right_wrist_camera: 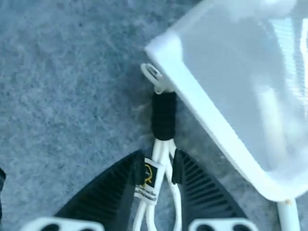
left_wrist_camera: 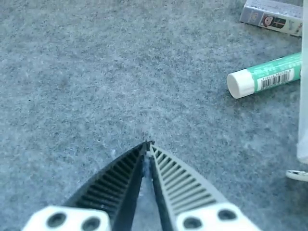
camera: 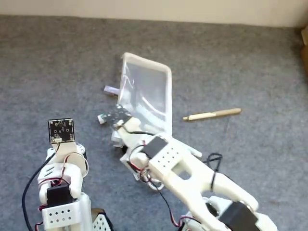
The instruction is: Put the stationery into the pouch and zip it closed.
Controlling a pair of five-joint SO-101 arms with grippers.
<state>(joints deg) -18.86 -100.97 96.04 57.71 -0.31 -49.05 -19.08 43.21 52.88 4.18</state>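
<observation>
A translucent white pouch [camera: 147,91] lies in the middle of the grey carpet. My right gripper [right_wrist_camera: 155,155] is at the pouch's [right_wrist_camera: 240,86] near corner, part open over the white zipper pull cord [right_wrist_camera: 163,120] with its black sleeve. A tan pen [camera: 211,114] lies to the right of the pouch. A green-and-white glue stick [left_wrist_camera: 264,77] and a small boxed eraser [left_wrist_camera: 273,14] rest on the carpet left of the pouch. My left gripper [left_wrist_camera: 147,143] is shut with nothing in it, low over bare carpet, short of the glue stick.
Grey carpet [camera: 57,62] covers the whole work area, with open floor at the left and far side. A pale wall edge [camera: 154,9] runs along the back. The right arm [camera: 192,173] stretches from the lower right across to the pouch.
</observation>
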